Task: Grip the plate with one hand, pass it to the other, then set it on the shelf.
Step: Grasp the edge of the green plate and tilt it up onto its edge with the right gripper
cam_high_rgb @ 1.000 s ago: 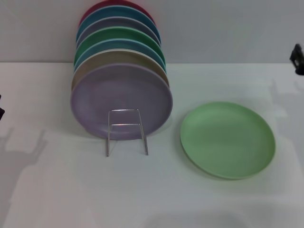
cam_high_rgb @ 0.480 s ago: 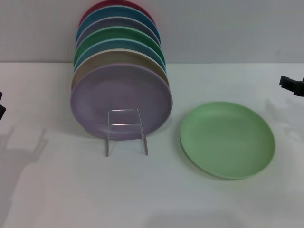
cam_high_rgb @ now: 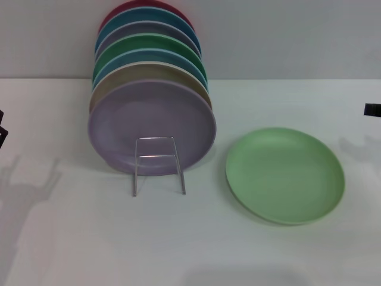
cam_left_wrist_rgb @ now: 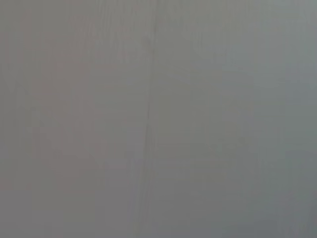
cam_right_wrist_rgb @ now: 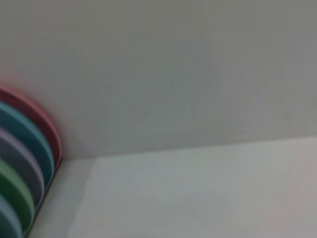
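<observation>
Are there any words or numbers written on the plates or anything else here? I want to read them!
None: no words, numbers, labels or signs show in any view.
The light green plate lying flat on the white table is plain.
The lilac plate and the coloured plates behind it in the wire rack are plain too.
The left gripper and right gripper only peek in at the edges, with no markings visible.

wall (cam_high_rgb: 286,36): plain pale grey | table (cam_high_rgb: 238,250): white, meets wall | light: soft, faint shadows
</observation>
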Action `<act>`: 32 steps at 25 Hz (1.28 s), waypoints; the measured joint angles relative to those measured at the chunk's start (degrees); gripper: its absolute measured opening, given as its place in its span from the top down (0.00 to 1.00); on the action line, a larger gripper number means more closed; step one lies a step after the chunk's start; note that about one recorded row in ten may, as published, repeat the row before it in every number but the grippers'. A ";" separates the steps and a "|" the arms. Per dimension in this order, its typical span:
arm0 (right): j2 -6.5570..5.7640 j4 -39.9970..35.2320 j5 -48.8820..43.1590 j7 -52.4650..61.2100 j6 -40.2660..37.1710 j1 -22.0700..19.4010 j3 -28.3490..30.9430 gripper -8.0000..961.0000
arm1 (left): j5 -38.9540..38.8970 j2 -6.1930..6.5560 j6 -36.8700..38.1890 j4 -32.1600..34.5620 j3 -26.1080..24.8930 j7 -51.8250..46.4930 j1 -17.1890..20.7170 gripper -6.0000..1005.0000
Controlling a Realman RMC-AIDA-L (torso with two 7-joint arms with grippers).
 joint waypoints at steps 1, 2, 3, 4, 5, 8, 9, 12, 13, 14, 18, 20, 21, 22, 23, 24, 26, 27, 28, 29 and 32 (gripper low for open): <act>-0.25 0.61 -0.61 0.04 1.72 0.90 0.76 0.33 | 0.01 0.00 0.00 -0.01 0.03 0.00 -0.07 0.14; -0.41 1.17 -1.26 0.06 2.68 1.58 1.15 0.33 | 0.01 0.00 0.00 -0.02 0.08 0.00 -0.13 0.14; -0.57 1.82 -1.92 0.08 3.58 2.29 1.47 0.33 | 0.00 0.00 0.00 -0.02 0.16 0.00 -0.19 0.14; -0.60 2.45 -2.55 0.07 4.28 2.94 1.59 0.33 | 0.01 0.00 0.00 -0.03 0.24 0.00 -0.27 0.14; -0.62 3.05 -3.16 0.07 4.76 3.51 1.67 0.33 | 0.01 0.00 0.00 -0.05 0.28 0.00 -0.29 0.14; -0.74 5.83 -4.51 -0.20 5.73 5.22 1.72 0.33 | 0.00 0.00 0.00 -0.05 0.31 0.00 -0.34 0.14; -0.95 7.21 -4.64 -0.33 5.94 5.87 1.73 0.33 | 0.00 0.00 0.00 -0.05 0.31 0.00 -0.34 0.14; -1.62 10.61 -4.64 -0.77 6.25 7.29 1.76 0.33 | 0.00 0.00 0.01 -0.05 0.31 0.00 -0.34 0.14; -1.80 11.59 -4.64 -0.82 6.31 7.74 1.77 0.33 | 0.00 0.00 0.01 -0.05 0.31 0.00 -0.34 0.14; -1.94 12.15 -4.68 -0.82 6.31 8.00 1.77 0.33 | 0.00 0.00 0.05 -0.05 0.31 0.00 -0.33 0.14; -2.32 13.68 -4.78 -0.55 7.17 8.98 2.31 0.33 | 0.00 0.00 0.07 -0.05 0.38 0.00 -0.31 0.14; -2.47 14.36 -4.81 -0.49 7.92 9.46 2.84 0.33 | 0.00 0.00 0.08 -0.05 0.40 -0.02 -0.28 0.14; -2.58 14.79 -4.82 -0.49 8.32 9.76 3.10 0.33 | 0.00 0.00 0.08 -0.05 0.39 -0.06 -0.25 0.14; -2.67 15.24 -4.84 -0.48 8.69 10.03 3.23 0.33 | 0.00 0.00 0.08 -0.05 0.40 -0.14 -0.24 0.14; -2.77 15.82 -4.85 -0.48 8.98 10.25 3.28 0.33 | 0.00 0.00 0.10 -0.03 0.40 -0.21 -0.22 0.14; -2.83 16.21 -4.86 -0.48 9.09 10.40 3.30 0.33 | 0.00 0.00 0.12 -0.02 0.40 -0.28 -0.22 0.14; -2.85 16.91 -4.88 -0.48 9.22 10.56 3.30 0.33 | 0.00 0.00 0.14 -0.01 0.40 -0.31 -0.22 0.14; -2.91 17.30 -4.89 -0.51 9.23 10.65 3.31 0.33 | 0.00 0.00 0.20 -0.02 0.40 -0.36 -0.16 0.14; -2.91 17.30 -4.89 -0.51 9.23 10.65 3.31 0.33 | 0.00 0.00 0.23 -0.03 0.40 -0.39 -0.13 0.14; -3.02 17.71 -4.90 -0.52 9.25 10.77 3.32 0.33 | 0.00 0.00 0.27 -0.04 0.40 -0.43 -0.10 0.14; -3.56 19.18 -4.92 -0.51 9.26 11.31 3.34 0.33 | 0.00 0.00 0.39 -0.05 0.40 -0.54 -0.02 0.14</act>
